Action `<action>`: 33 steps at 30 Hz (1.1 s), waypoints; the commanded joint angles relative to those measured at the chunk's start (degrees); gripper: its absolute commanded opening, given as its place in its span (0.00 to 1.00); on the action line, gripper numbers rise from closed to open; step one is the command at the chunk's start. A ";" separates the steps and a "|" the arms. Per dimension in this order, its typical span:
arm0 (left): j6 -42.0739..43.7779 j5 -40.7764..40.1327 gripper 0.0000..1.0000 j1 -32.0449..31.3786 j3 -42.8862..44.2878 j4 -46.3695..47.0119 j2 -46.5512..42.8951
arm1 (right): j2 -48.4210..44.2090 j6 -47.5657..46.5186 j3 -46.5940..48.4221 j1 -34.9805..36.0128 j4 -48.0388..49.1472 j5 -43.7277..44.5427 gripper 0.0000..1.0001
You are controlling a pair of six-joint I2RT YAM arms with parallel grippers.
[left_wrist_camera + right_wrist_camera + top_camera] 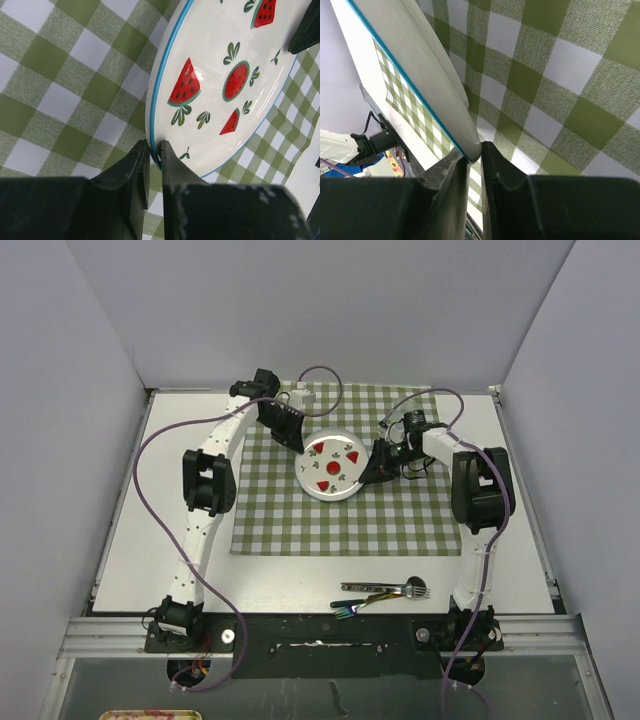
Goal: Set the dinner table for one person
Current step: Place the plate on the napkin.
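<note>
Above checked cloth [300, 525], left end effector [155, 149] and right end effector [474, 152] each pinched the plate [333, 466] rim, opposite sides. Risk: shallow grips; unequal motion could twist it loose.

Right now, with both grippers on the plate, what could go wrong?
1. The left gripper and right gripper each pinch only the rim of the plate, on opposite sides; uneven motion could make it slip or tilt.
2. Lowering it with sideways drift may wrinkle the checked cloth.
3. The cutlery lies near the right arm's base; a low swing might knock it.
</note>
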 commanded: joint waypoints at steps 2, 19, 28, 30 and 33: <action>1.33 4.03 0.00 -2.56 3.59 0.08 -2.92 | -4.15 3.03 2.95 -0.92 6.30 -7.24 0.00; 0.52 2.76 0.00 -2.96 8.89 3.99 0.96 | -5.11 5.56 0.71 -5.31 8.09 -9.75 0.00; 1.92 0.10 0.00 -3.02 6.72 6.26 1.97 | -5.16 5.13 -0.12 -6.57 7.76 -10.06 0.00; 2.31 -0.51 0.00 -3.02 6.66 6.27 2.25 | -5.24 4.96 -0.12 -6.59 7.74 -10.06 0.00; 2.69 -1.06 0.00 -3.07 5.93 6.71 2.47 | -5.21 4.91 -0.12 -6.60 7.72 -9.84 0.00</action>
